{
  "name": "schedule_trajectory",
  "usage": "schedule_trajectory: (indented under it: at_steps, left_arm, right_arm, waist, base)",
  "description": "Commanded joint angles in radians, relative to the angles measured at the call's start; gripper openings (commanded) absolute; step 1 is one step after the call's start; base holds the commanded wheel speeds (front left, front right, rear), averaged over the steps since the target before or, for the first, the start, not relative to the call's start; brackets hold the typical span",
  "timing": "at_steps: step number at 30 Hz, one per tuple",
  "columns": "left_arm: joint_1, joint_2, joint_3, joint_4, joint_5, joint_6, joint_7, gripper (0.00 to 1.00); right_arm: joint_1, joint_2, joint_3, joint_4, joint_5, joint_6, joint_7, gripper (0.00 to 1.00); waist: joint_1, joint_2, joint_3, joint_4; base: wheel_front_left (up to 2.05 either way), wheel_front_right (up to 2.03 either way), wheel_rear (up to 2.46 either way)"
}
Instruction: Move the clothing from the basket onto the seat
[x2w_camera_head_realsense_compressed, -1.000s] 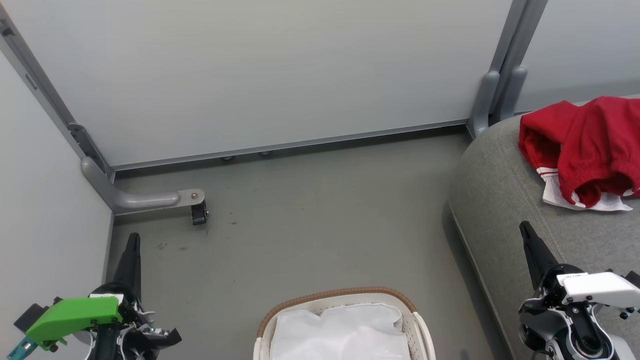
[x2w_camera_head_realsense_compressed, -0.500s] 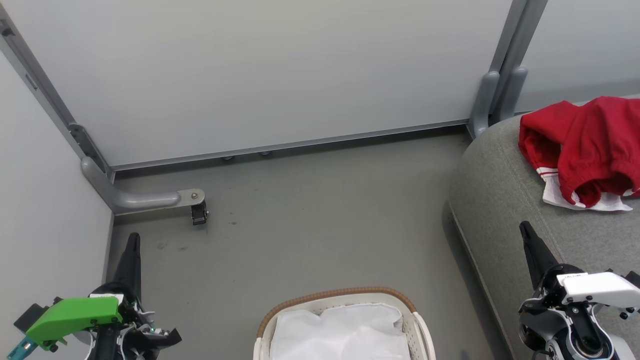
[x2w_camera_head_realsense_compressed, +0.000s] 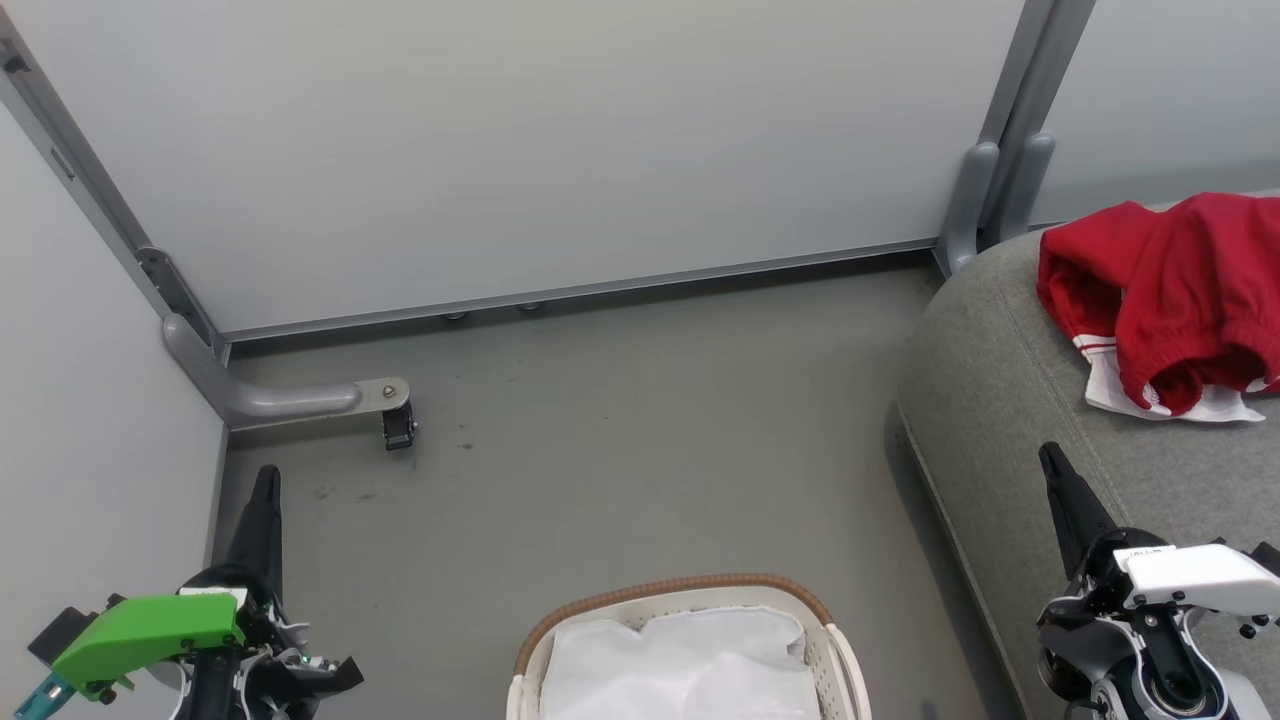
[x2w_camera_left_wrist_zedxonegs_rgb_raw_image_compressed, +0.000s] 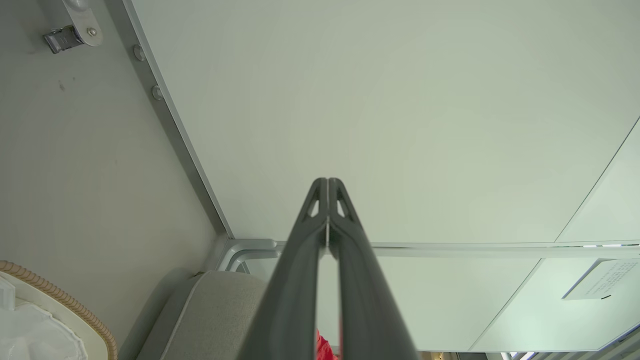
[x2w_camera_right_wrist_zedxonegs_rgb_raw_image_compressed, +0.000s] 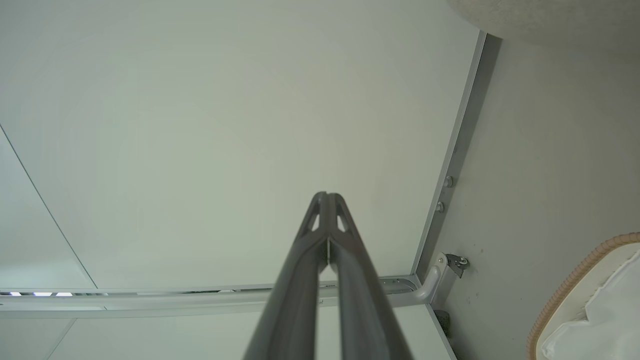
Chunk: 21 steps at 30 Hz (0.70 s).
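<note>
The clothing lies heaped on the seat, cut by the frame edge, so possibly both garments. The basket stands on the floor, its white lining showing. The left gripper and right gripper hang clear of everything, fingers pressed together, empty.

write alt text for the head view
Red clothing lies heaped on the grey seat at right; the cream basket at bottom centre has white lining showing inside. The left gripper and right gripper, both shut and empty, point up from the lower corners.
</note>
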Motion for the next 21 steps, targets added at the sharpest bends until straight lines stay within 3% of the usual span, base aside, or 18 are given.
schedule_trajectory:
  at_steps: [1, 21]
  left_arm:
    - [-0.010, 0.002, 0.001, -0.002, -0.002, -0.004, 0.003, 0.00]
    - [-0.010, 0.002, 0.001, -0.002, -0.002, -0.004, 0.003, 0.00]
  right_arm:
    - [0.011, -0.006, -0.002, -0.003, 0.003, 0.000, 0.001, 0.00]
    - [0.011, -0.006, -0.002, -0.003, 0.003, 0.000, 0.001, 0.00]
  waist:
    - [0.0000, 0.0000, 0.000, 0.000]
    - [0.0000, 0.0000, 0.000, 0.000]
  base:
    - [0.00, 0.00, 0.00]
    - [0.00, 0.00, 0.00]
